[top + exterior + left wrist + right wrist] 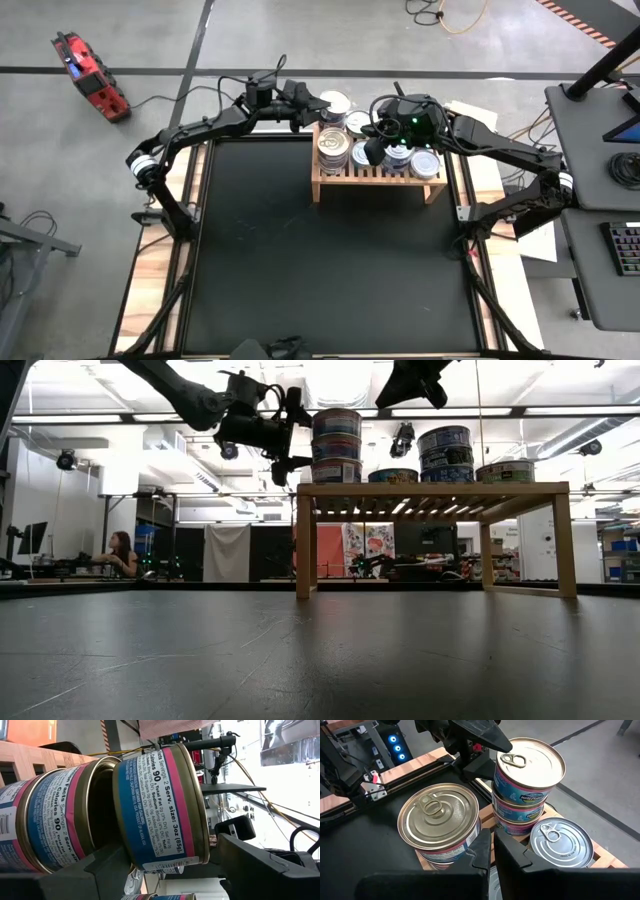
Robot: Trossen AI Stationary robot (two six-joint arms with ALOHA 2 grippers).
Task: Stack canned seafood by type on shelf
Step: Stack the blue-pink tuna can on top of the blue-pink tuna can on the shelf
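Now the top can (529, 767) sits on a stack of three cans with blue and pink labels, at the back left corner of the shelf (375, 176) as seen from above. In the low view this stack (337, 445) stands over the left leg of the shelf. The left gripper (322, 106) is at this top can; its fingers (125, 865) stand wide on both sides of the can's wall, very near, but if they press it I cannot tell. The left arm comes from the left side of the worktop (330, 250), stretched toward the shelf.

Other cans are on the shelf too: a second stack with a silver lid (439, 815) just beside the first one, nearer the right wrist camera, and a low single can (561, 842) beside the stack. In the low view more cans (446, 453) show at the middle and right of the shelf top.

The right gripper (492, 851) hangs above the shelf, approx. over the middle cans, fingers clenched together, holding nothing.

Far behind, a person (122, 552) sits at a desk.
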